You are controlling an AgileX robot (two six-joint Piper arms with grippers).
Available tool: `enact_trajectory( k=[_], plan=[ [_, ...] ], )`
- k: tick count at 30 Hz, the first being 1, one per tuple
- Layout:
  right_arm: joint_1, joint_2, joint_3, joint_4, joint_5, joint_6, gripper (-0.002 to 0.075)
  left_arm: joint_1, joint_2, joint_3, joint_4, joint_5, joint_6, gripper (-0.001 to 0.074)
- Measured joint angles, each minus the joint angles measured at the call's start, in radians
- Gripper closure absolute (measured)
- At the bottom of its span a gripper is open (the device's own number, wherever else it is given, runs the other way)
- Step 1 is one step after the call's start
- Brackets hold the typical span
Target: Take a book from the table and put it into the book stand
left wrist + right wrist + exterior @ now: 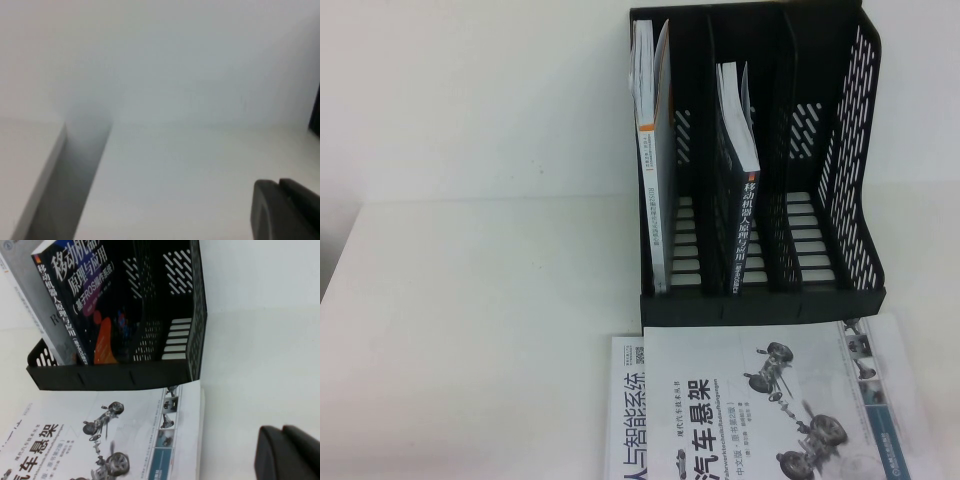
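Note:
The dark navy book stands upright in the middle slot of the black book stand at the back of the white table. The right wrist view shows the navy book's cover with its orange blob inside the stand. Neither arm shows in the high view. My left gripper is shut and empty over bare table near an edge. My right gripper is shut and empty over the table, in front of the stand's right side.
A white book with an orange-edged spine stands in the stand's left slot; the right slot holds nothing. A white book with car-suspension drawings lies flat before the stand, on another white book. It also shows in the right wrist view.

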Motion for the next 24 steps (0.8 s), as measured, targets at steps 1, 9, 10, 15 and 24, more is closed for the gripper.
enact_trajectory(
  k=[1,9,10,15,24],
  plan=[
    [0.000,0.000,0.000,0.000,0.000,0.000,0.0729,0.000,-0.006,0.000,-0.031,0.047,0.036,0.0737],
    [0.000,0.000,0.000,0.000,0.000,0.000,0.0729,0.000,-0.007,-0.003,-0.078,0.266,0.138,0.0737],
    [0.000,0.000,0.000,0.000,0.000,0.000,0.0729,0.000,-0.007,-0.003,-0.078,0.266,0.144,0.0737],
    [0.000,0.000,0.000,0.000,0.000,0.000,0.0729,0.000,-0.007,-0.003,-0.080,0.266,0.148,0.0737],
    [0.000,0.000,0.000,0.000,0.000,0.000,0.0729,0.000,-0.008,-0.004,-0.070,0.266,0.082,0.0737]
  ],
)
